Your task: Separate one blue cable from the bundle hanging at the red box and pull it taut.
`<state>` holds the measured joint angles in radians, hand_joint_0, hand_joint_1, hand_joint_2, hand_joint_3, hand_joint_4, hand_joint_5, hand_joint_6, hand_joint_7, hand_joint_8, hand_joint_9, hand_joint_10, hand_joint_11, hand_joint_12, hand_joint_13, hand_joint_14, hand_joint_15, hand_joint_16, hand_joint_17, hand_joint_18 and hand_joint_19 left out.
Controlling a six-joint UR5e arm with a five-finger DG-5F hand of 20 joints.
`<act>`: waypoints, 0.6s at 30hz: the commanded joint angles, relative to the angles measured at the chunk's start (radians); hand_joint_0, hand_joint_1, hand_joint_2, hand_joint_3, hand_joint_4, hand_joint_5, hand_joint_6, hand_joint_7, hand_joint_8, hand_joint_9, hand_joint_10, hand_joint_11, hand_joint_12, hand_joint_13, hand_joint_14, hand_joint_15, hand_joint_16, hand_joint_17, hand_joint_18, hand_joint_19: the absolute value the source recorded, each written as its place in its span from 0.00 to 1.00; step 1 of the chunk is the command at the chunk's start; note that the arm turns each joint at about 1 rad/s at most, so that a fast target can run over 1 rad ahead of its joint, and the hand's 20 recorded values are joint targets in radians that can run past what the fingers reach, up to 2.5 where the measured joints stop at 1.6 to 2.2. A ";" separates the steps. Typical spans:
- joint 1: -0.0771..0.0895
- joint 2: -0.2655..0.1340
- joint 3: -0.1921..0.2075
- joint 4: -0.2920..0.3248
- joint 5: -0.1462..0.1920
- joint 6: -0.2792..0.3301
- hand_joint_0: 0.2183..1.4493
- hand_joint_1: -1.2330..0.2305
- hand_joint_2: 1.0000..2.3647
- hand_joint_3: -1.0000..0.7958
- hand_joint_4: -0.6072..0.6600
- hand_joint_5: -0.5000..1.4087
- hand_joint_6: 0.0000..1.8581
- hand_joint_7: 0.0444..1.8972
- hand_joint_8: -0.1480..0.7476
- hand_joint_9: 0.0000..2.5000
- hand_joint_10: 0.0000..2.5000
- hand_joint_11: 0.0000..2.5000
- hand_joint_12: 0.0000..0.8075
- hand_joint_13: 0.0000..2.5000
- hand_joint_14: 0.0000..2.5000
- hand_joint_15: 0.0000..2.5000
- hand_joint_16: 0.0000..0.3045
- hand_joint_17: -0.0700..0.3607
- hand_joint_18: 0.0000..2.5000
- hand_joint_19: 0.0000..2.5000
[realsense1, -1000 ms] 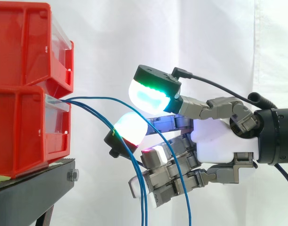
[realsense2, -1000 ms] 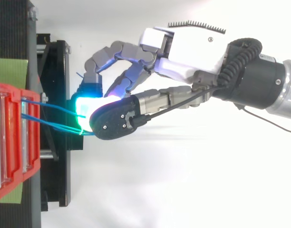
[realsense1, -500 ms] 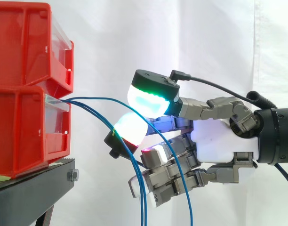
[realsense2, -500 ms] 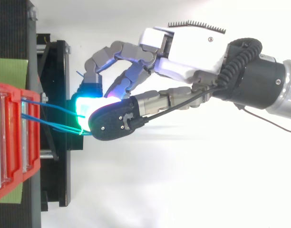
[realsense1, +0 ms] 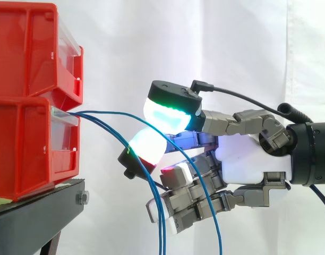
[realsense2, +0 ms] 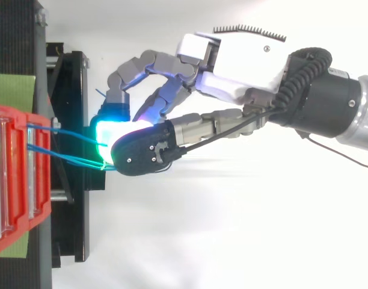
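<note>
Operator: Where was the thin blue cable (realsense1: 114,111)?

Technician: Left of centre, arcing from the lower red plastic box (realsense1: 24,154) into the white robot hand (realsense1: 242,164), clear of the hanging blue cable bundle (realsense1: 160,234).

Operator: Fingers?

Technician: Curled, the glowing pads (realsense1: 146,143) pinching that cable for tensioning.

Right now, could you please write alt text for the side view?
The robot hand reaches in from the right and pinches one blue cable between two glowing pads. That cable arcs out of the lower red bin; the other blue cables hang slack below.
</note>
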<state>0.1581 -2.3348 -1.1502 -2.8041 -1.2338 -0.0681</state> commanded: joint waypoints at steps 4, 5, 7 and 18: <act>0.000 0.000 0.000 0.000 0.000 0.001 0.28 0.49 0.00 0.28 0.54 0.16 0.50 0.49 0.48 0.47 0.01 0.43 0.40 0.38 0.01 0.22 0.14 0.38 0.26 0.20; 0.000 0.000 0.000 -0.002 0.000 0.001 0.27 0.49 0.00 0.28 0.54 0.16 0.50 0.49 0.48 0.47 0.01 0.43 0.40 0.38 0.01 0.23 0.14 0.38 0.26 0.20; 0.000 0.000 0.000 0.000 0.000 0.001 0.26 0.50 0.00 0.28 0.54 0.16 0.50 0.49 0.49 0.47 0.01 0.43 0.41 0.38 0.01 0.22 0.14 0.39 0.26 0.20; 0.000 0.000 0.001 0.000 0.000 0.001 0.25 0.38 0.00 0.28 0.55 0.16 0.50 0.48 0.48 0.47 0.01 0.49 0.40 0.39 0.01 0.22 0.14 0.39 0.27 0.19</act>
<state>0.1583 -2.3348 -1.1500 -2.8047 -1.2333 -0.0675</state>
